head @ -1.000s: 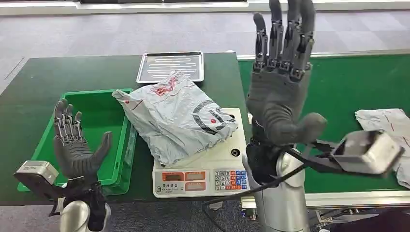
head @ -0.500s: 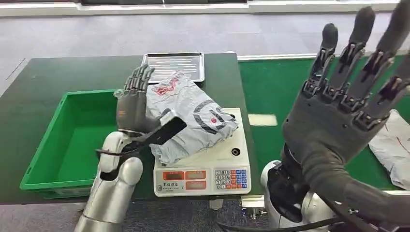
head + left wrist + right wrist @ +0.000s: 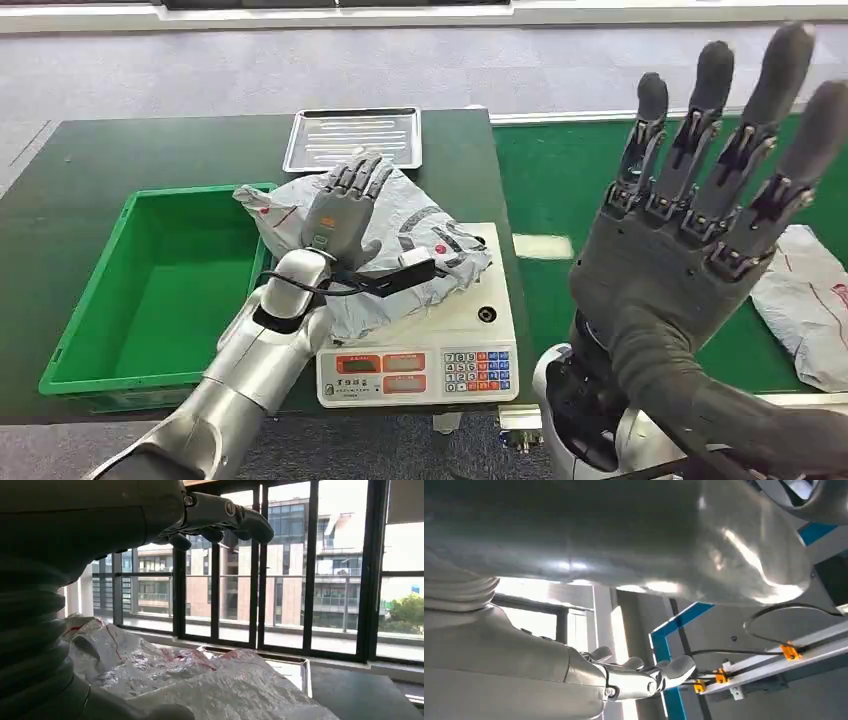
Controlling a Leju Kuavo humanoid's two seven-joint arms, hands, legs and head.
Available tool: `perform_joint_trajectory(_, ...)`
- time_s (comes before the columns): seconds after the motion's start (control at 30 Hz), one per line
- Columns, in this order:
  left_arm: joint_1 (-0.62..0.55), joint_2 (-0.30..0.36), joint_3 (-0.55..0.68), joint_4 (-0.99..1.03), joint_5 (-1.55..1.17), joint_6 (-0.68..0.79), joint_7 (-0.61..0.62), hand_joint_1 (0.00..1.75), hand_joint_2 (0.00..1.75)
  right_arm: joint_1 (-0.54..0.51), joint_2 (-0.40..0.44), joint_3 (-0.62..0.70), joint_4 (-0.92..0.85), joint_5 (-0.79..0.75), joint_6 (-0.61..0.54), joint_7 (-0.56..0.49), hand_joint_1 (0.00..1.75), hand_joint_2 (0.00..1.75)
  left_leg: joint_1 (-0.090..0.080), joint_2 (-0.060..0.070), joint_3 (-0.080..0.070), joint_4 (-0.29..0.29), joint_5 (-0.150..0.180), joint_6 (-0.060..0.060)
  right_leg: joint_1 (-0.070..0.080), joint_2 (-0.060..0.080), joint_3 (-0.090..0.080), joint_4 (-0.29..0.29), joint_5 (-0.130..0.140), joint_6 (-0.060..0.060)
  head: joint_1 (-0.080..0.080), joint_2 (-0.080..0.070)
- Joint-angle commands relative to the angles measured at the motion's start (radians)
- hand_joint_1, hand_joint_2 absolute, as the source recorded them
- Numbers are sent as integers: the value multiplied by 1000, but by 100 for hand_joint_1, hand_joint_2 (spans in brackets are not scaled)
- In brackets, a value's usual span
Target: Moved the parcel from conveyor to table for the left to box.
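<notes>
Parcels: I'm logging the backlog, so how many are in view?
2: one parcel lies on the scale under the left hand; another parcel lies on the conveyor, partly hidden.

A parcel-sorting workstation in an industrial hall: green conveyor belt (image 3: 560, 190) beside a dark desk (image 3: 90, 190) carrying a weighing scale (image 3: 420, 365), a green bin (image 3: 160, 290) and a metal tray (image 3: 352, 137); large windows (image 3: 290, 570) face buildings.
</notes>
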Motion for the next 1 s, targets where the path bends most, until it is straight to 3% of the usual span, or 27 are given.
perform_joint_trajectory(0.03,-102,22,-120,288,-57,-100,-11,0,175,-20,-48,18,29,-7,-14,1,0,0,-1,1,0,-1,1,1,0,-2,1,-1,1,0,0,0)
perform_joint_trajectory(0.37,-102,24,-126,293,-63,-110,-14,0,175,-21,-48,18,29,-7,-14,1,0,0,-1,2,0,-1,1,2,0,-1,0,-2,1,1,0,0)
perform_joint_trajectory(0.7,-96,46,-181,398,-104,-339,-60,0,175,-28,-41,21,36,-15,-17,1,0,0,-1,4,2,-2,1,2,0,1,2,-2,1,0,0,0)
perform_joint_trajectory(0.73,-98,47,-182,398,-104,-344,-63,73,175,-28,-42,21,36,-14,-18,1,0,0,-1,4,2,-3,1,2,-1,1,2,-3,2,1,0,0)
perform_joint_trajectory(0.77,-101,49,-176,399,-96,-359,-78,175,175,-27,-42,21,37,-18,-19,1,0,0,-1,5,3,-4,2,2,-1,2,3,-3,2,1,0,0)
perform_joint_trajectory(1.0,-110,64,-156,377,-65,-358,-100,175,175,-25,-49,21,38,-24,-32,1,0,0,0,3,3,-2,2,2,0,-1,4,-1,2,0,0,0)
